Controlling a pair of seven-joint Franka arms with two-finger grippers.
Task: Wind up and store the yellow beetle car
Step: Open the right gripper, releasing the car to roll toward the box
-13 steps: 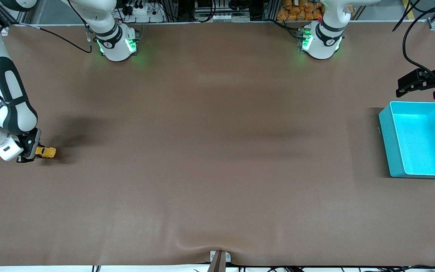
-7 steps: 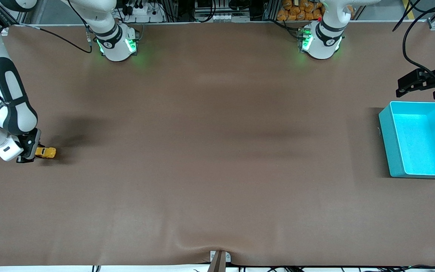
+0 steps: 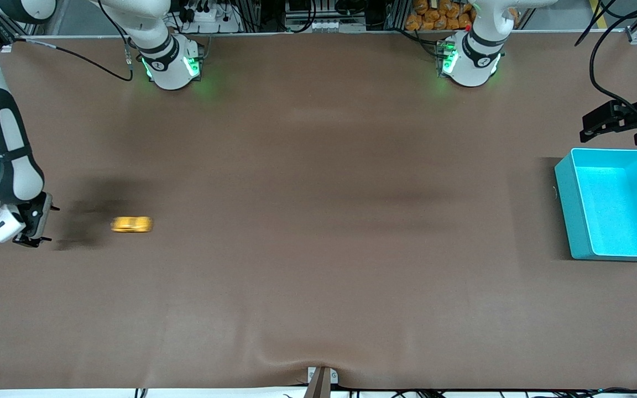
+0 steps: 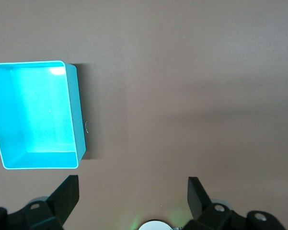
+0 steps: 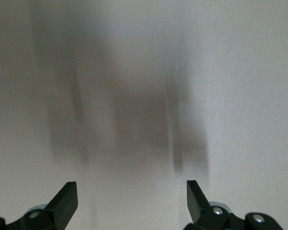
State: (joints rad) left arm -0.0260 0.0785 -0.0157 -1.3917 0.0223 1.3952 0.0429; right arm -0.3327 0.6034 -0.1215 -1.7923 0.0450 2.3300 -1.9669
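The yellow beetle car (image 3: 131, 224) sits alone on the brown table (image 3: 318, 221), blurred along its length as if rolling, and well apart from the teal bin (image 3: 573, 210), at the right arm's end of the table. Nothing touches it.

The right gripper (image 3: 34, 224), farther still from the bin than the car, hangs low over the table with its fingers spread and nothing between them (the right wrist view shows only bare table and shadow between the tips). The left gripper (image 3: 622, 122) waits high over the bare table beside the bin, its jaws wide apart and empty (image 4: 132, 194); the bin itself is empty.

By the look of it, the winding step is finished and the car is free to run toward the bin. Storing comes next. That calls for waiting until the car stops, then bringing whichever arm can reach it down over the small rounded body, closing on its sides, and carrying it into the bin.
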